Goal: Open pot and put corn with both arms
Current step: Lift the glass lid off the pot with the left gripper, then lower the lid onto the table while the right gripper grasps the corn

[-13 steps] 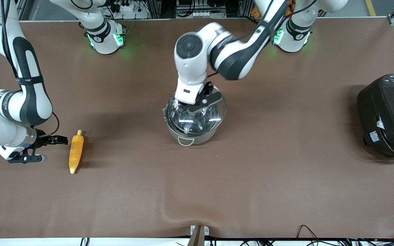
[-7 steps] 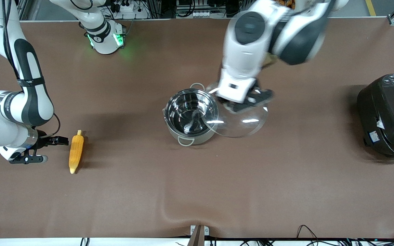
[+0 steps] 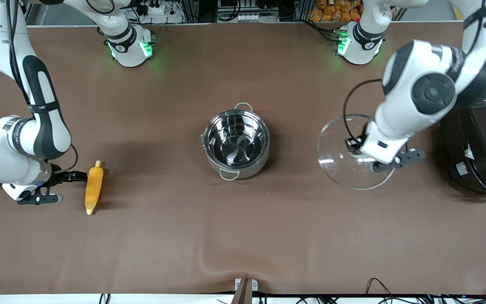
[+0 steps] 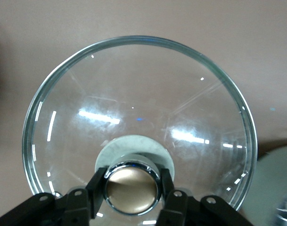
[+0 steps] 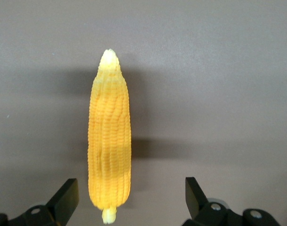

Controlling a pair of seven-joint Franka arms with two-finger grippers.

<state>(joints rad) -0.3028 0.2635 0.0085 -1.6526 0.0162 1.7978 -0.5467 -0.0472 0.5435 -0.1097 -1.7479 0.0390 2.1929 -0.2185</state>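
- Your left gripper [image 4: 132, 188] is pinched on the brass-coloured knob [image 4: 131, 190] of the glass lid [image 3: 344, 147], one finger on each side of the knob, as the left wrist view shows.
- The lid hangs under that gripper, up in the air over bare table [image 3: 243, 236] between the pot [image 3: 235, 143] and the black rice cooker [image 3: 479, 143]. It is well apart from the pot and from the cooker.
- Through the lid's glass you see only the brown table surface; a pale metal edge shows at the corner of the left wrist view, but you cannot tell what it is.
- The pot stands open in the middle of the table, toward the right arm's end from your left gripper. Its inside is shiny and bare, one grey loop handle facing the front camera and the other facing the robots' bases.
- Your right gripper [image 3: 63, 185] sits low at the right arm's end of the table with its fingers [image 5: 63, 200] spread wide and nothing between them.
- The corn [image 3: 93, 188] lies flat on the table just beside that gripper, on the side toward the pot. One black fingertip reaches almost to the cob; you cannot tell whether it touches.
- In the right wrist view the corn [image 5: 109, 141] lies lengthwise ahead of the open fingers, closer to one finger than to the other, its pale stub end nearest the gripper and its tapered tip pointing away.
- The corn is well apart from the pot.
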